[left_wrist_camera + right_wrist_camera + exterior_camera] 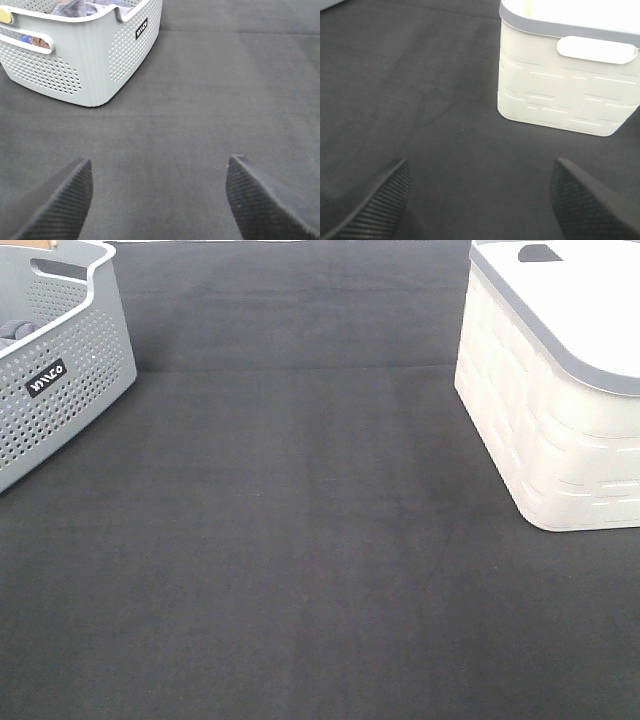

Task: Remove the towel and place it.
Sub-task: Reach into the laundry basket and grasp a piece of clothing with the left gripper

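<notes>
In the grey basket point(90, 65) — crumpled towel point(75, 7)

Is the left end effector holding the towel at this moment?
No, the left end effector is open over the black mat, while the towel lies in the grey basket.

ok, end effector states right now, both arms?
Left end effector: open, holding nothing.
Right end effector: open, holding nothing.

Bluish-grey towel point(75, 7) lies bunched inside grey basket point(95, 60).
</notes>
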Robot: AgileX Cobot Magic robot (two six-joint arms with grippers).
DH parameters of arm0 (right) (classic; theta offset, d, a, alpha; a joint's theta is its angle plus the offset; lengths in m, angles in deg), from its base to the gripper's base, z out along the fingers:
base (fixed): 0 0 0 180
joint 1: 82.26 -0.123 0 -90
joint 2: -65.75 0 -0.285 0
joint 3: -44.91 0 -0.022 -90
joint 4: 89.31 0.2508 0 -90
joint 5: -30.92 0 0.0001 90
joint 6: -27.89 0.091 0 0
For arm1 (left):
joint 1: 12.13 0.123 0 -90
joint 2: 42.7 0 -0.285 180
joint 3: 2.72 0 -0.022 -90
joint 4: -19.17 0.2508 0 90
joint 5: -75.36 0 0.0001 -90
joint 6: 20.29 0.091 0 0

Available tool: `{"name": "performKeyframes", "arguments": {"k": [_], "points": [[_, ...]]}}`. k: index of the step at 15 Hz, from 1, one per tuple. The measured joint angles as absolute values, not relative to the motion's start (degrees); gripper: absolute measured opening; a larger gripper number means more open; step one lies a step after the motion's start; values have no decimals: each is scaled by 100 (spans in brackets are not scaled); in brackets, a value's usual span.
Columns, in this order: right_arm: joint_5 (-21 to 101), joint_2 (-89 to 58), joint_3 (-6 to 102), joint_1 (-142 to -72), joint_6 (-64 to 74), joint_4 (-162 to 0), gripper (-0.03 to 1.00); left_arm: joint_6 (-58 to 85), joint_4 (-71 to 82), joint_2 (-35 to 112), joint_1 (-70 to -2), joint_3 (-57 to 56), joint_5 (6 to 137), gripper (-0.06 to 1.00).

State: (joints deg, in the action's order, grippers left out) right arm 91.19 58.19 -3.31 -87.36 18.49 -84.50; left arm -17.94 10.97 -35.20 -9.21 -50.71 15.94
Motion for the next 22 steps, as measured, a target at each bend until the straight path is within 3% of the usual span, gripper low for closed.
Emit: {"name": "performKeyframes", "arguments": {"k": [14, 19, 22], "points": [[9119, 5819, -331, -8736, 1849, -8450, 76, -1811, 1172, -3520, -921, -5054, 1657, 68], [9119, 5819, -331, -8736, 1849, -8450, 76, -1834, 1172, -2770, -921, -4573, 1829, 66], [9119, 5819, -331, -8736, 1849, -8450, 76, -1834, 1166, -2048, -921, -4258, 1972, 71]]}}
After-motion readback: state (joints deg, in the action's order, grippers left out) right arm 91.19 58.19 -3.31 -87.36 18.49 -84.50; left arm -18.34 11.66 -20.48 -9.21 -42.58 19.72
